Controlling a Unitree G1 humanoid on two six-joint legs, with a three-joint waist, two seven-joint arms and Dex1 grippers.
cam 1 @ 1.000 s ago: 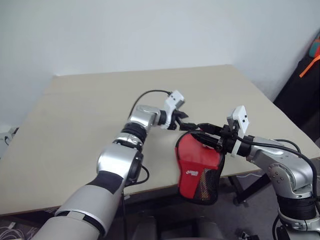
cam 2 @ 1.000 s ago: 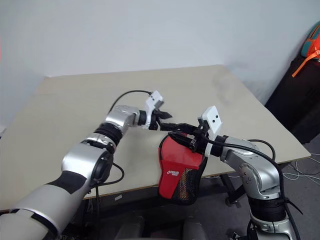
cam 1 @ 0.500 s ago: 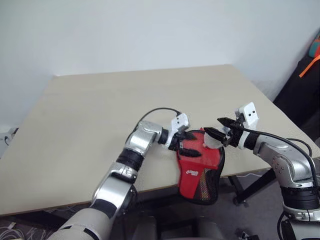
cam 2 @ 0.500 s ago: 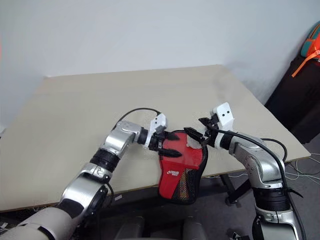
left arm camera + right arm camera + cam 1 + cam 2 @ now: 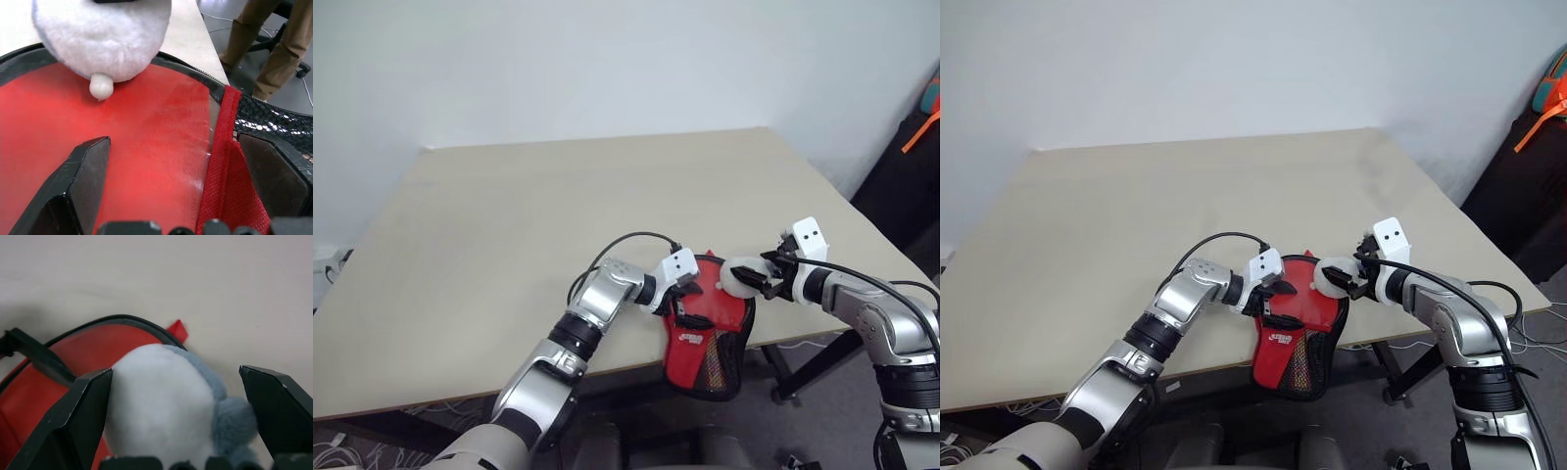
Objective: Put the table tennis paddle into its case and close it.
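Head views: red-faced paddle-shaped case (image 5: 705, 323) with black piping and mesh half, overhanging near edge of beige tabletop (image 5: 509, 225); left end effector (image 5: 683, 294) spread, released, over case; right end effector (image 5: 762, 277) spread around fluffy white plush ball (image 5: 740, 277).

Left wrist: black fingers (image 5: 83, 171) wide above red face beside mesh.

Right wrist: fingers (image 5: 83, 406) flanking plush, not clenched.

Silver arms with black joint bands, black cables, white wrist camera blocks and black-fingered end effectors.
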